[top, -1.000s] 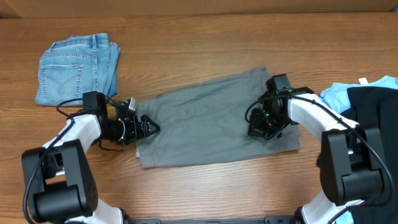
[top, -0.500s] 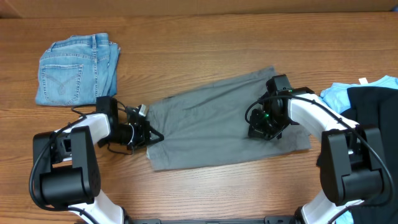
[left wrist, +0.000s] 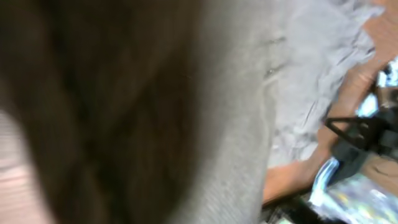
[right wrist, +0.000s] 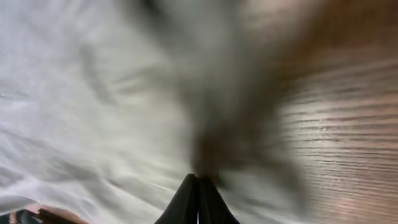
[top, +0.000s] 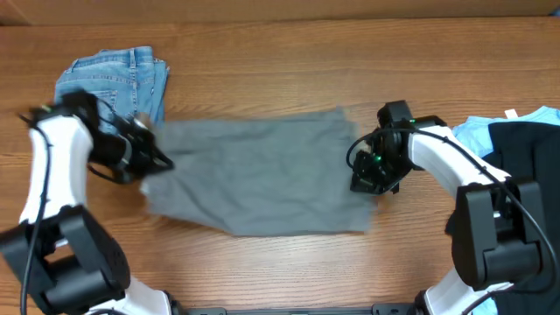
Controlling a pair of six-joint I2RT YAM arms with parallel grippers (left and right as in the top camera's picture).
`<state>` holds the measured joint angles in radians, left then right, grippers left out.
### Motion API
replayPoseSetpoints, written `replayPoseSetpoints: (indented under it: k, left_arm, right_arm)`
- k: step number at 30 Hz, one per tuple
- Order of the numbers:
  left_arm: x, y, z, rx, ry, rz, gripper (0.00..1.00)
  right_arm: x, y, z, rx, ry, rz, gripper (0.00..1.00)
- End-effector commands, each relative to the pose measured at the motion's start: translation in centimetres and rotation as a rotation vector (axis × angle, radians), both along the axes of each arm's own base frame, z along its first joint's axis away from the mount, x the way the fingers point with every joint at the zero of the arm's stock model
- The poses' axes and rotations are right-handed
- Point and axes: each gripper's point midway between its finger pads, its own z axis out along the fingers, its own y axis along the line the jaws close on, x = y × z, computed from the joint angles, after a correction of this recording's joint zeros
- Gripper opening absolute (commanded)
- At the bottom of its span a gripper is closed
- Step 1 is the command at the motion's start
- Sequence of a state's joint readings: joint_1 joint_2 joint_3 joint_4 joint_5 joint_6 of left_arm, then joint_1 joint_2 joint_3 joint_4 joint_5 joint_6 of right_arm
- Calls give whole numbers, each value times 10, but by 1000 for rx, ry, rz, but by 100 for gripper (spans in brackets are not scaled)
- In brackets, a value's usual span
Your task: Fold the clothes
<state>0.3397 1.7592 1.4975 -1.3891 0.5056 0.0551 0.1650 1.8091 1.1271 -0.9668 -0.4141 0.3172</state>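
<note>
Grey cloth lies spread across the middle of a wooden table, rumpled and not yet folded, seen from overhead. Left gripper sits at the cloth's left edge. Its wrist camera is filled with blurred grey fabric pressed close to the lens, and its jaws are clamped shut. Right gripper sits at the cloth's right edge. In its wrist view the dark fingertips meet in a point over fabric and bare wood, jaws together, though whether any fabric is caught between them cannot be told. Folded jeans rest at the upper left, just beside the left gripper. A blue garment and a black garment lie at the right edge, near the right arm. Risks, as a judgement: if only one gripper truly has the cloth, a pull would drag the whole piece sideways instead of folding it. A lift from a bunched edge could make a crooked fold. A left arm swing could knock the jeans out of their neat fold. No brand, label or readable writing shows anywhere, and the jeans show only pocket stitching.
</note>
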Motion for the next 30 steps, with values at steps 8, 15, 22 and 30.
replayPoseSetpoints:
  k: [8,15,22,30]
  left_arm:
    - [34,24,134,325,-299,4,4]
    - [39,-2,88,428,-171,-73,4]
    - [50,-49,21,410,-12,-113,4]
    - [64,-103,-28,402,77,-113,6]
  right_arm:
    - [31,6,60,42,-192,0,4]
    - [27,5,59,39,-173,0,4]
    - [26,5,59,38,-170,1,4]
    - [26,5,59,38,-170,1,4]
